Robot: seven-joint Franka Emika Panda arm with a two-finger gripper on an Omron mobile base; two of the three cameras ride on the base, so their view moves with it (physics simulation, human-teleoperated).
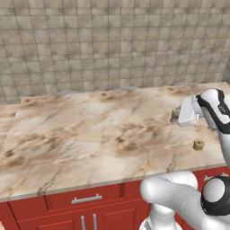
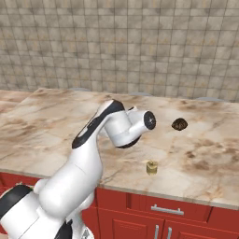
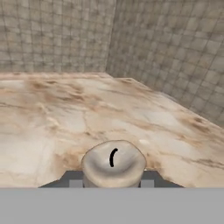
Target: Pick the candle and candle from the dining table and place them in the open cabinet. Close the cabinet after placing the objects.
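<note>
First candle in hand, second waiting

The end effector appears pinched on the grey candle, lifted above the worktop; the golden-tan candle stands near the front edge well in front of a dark lump. Both placements and closing the cabinet remain.

This is a kitchen, and a rendered one: surfaces are flat and clean like computer graphics. A broad beige table with brown marble veining runs across the scene like a counter. Below its near edge sit red drawer fronts with short silver handles, and under them red cupboard doors with vertical handles. The far wall is covered in small grey-beige tiles, a common kitchen backsplash. In the hand view a second tiled wall meets it at a corner on the right.
</note>
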